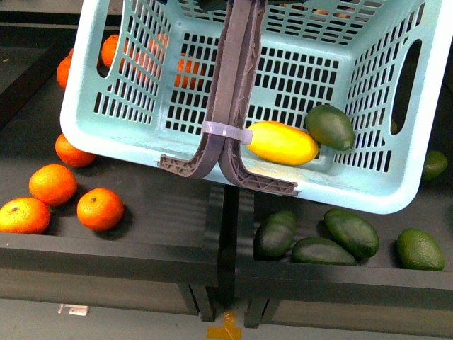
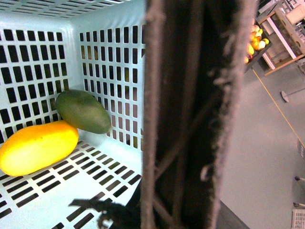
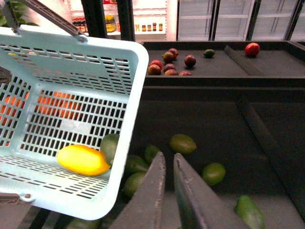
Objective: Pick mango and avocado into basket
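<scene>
My right gripper (image 3: 169, 191) hangs with its two dark fingers (image 3: 147, 200) nearly together, only a thin slit between them and nothing in it. Just beyond the fingertips lie loose green avocados (image 3: 183, 143) on the dark shelf (image 3: 267, 138). Off to one side of this hand, near but apart from it, is the light teal basket (image 3: 128, 119), tilted. The mango (image 3: 82, 160) lies on its slotted floor, and the avocado (image 3: 110, 147) sits touching the mango's end, against the basket wall. Further off, on the higher shelf, sit several dark red fruits (image 3: 167, 64) and a single red one (image 3: 252, 49).

My left gripper itself I cannot make out; its wrist camera is pressed right up to the brown-grey swing handles (image 2: 190, 114), which fill the middle of that picture, so I cannot tell how its jaws stand. Past the handles, inside the basket, the mango and avocado rest together in the corner.

From the front, the basket hangs over the shelf, with oranges (image 1: 100, 208) below on my left side and more avocados on my right.
</scene>
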Robot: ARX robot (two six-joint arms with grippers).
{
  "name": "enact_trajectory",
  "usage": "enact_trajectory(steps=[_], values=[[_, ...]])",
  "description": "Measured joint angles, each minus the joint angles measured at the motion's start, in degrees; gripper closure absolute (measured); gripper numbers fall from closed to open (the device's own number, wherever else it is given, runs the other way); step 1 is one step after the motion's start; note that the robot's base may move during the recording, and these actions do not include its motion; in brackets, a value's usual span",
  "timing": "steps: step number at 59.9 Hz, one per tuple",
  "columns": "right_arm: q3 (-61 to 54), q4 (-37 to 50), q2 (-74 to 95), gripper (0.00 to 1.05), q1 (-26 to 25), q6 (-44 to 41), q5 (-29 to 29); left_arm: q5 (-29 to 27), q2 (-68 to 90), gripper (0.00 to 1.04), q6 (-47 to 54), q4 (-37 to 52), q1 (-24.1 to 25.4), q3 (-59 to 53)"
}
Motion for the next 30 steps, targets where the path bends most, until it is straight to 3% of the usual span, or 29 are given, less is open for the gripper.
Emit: enact_trajectory(steps=[30], values=[[0.00, -0.07, -0.07, 0.08, 0.00, 0.04, 0.17, 0.09, 0.00, 1.00, -0.02, 0.00, -0.48, 0.00]])
